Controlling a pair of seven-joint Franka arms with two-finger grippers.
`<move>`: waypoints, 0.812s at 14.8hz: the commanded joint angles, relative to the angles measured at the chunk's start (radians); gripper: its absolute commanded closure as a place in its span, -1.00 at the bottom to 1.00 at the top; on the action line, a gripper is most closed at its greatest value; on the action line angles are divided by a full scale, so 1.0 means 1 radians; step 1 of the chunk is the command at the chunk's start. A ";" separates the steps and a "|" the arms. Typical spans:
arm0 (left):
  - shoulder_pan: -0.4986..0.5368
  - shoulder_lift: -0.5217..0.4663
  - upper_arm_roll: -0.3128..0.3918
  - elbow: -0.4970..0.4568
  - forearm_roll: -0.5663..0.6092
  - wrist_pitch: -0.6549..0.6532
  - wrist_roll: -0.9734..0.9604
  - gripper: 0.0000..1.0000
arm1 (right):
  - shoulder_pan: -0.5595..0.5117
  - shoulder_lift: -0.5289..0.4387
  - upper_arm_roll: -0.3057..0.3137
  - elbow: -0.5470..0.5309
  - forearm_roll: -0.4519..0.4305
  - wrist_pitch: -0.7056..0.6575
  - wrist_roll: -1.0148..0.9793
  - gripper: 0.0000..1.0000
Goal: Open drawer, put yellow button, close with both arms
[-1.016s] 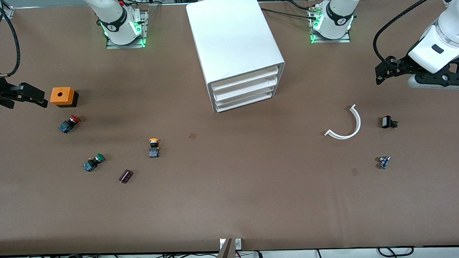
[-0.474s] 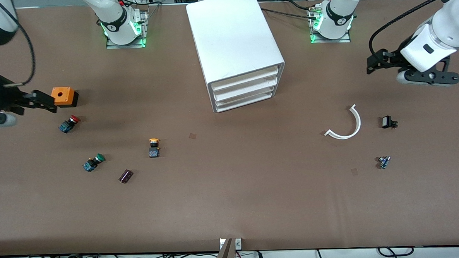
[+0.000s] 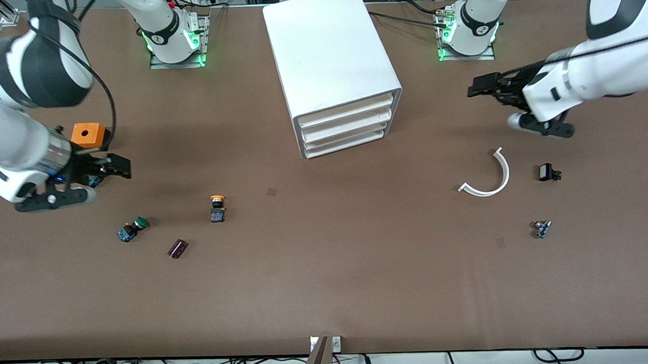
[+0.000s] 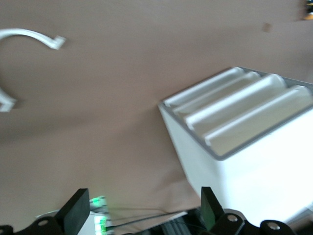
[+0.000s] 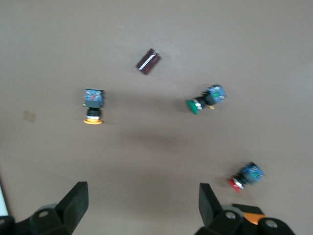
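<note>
Both grippers aloft and empty; drawer shut; yellow button untouched on the table.

The drawer (image 3: 345, 113), uppermost of three in the white cabinet (image 3: 329, 50), sits flush with the two below. The yellow button (image 3: 217, 207) lies nearer the front camera than the cabinet, toward the right arm's end, clear of everything. The right gripper (image 3: 116, 168) hangs over the red button (image 5: 246, 176), which it largely hides in the front view; its fingers (image 5: 73, 200) are spread wide. The left gripper (image 3: 481, 86) hangs over bare table beside the cabinet toward the left arm's end, fingers (image 4: 74, 213) wide apart; only their tips show in its wrist view.
</note>
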 commanded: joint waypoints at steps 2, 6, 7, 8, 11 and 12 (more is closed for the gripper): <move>-0.008 0.141 -0.024 0.028 -0.195 -0.009 0.148 -1.00 | 0.054 0.070 -0.002 0.003 0.026 0.060 0.003 -1.00; -0.008 0.313 -0.026 0.017 -0.402 0.050 0.471 -1.00 | 0.119 0.162 -0.002 -0.002 0.026 0.123 0.075 -1.00; -0.017 0.338 -0.027 0.005 -0.424 0.059 0.523 -1.00 | 0.133 0.181 -0.002 -0.003 0.024 0.136 0.087 -1.00; -0.031 0.352 -0.027 -0.021 -0.450 0.102 0.582 -1.00 | 0.142 0.199 -0.002 -0.002 0.019 0.155 0.089 -1.00; -0.054 0.352 -0.035 -0.145 -0.620 0.182 0.717 -1.00 | 0.156 0.277 -0.002 -0.002 0.022 0.242 0.089 -1.00; -0.058 0.352 -0.038 -0.177 -0.667 0.189 0.746 -1.00 | 0.168 0.297 -0.002 0.001 0.019 0.267 0.089 -1.00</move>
